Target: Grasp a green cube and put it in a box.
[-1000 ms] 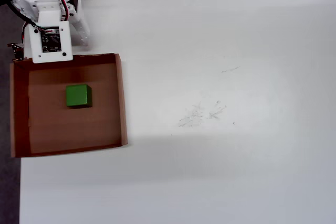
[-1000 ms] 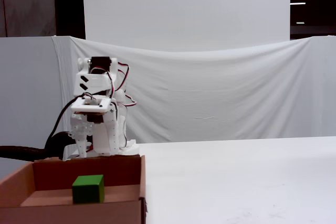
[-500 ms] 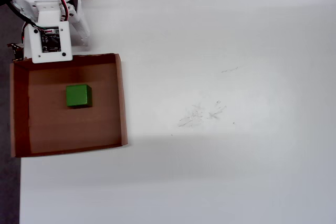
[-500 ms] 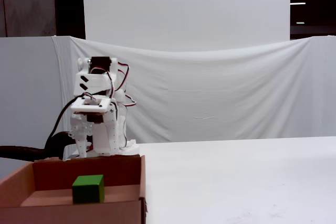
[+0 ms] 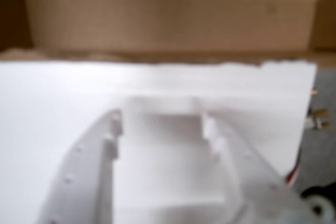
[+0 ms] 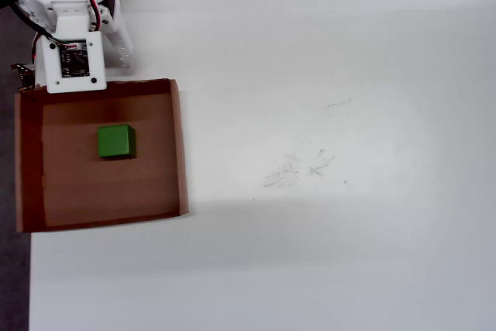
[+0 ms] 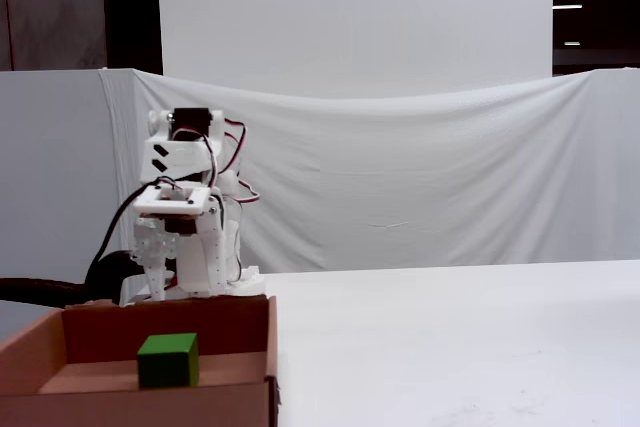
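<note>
While green cube (image 6: 115, 141) rests inside box (image 6: 180, 145), my gripper (image 5: 160, 124) sits behind far wall, part-open, empty.

The wrist view is blurred throughout: the white two-finger hand (image 5: 163, 129) is seen only as soft outlines, cut off by the lower edge, and its opening cannot be judged. The shallow brown cardboard box (image 7: 60, 347) is cropped by the fixed view's lower-left corner.
</note>
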### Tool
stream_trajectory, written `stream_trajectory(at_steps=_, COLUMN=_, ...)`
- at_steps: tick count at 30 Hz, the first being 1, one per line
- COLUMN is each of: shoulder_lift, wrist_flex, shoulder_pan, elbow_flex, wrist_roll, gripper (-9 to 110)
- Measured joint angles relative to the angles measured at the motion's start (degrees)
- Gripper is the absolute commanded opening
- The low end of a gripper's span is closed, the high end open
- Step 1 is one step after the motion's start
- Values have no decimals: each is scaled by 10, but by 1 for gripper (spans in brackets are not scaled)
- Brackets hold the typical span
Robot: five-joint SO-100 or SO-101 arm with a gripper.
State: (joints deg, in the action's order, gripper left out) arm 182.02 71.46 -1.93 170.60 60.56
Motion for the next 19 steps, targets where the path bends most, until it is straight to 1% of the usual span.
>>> stream_trajectory(at_steps=19, shoulder_lift=0, wrist_flex=1, shoulder_pan=0, elbow_flex=0, wrist_roll=-7, gripper=21)
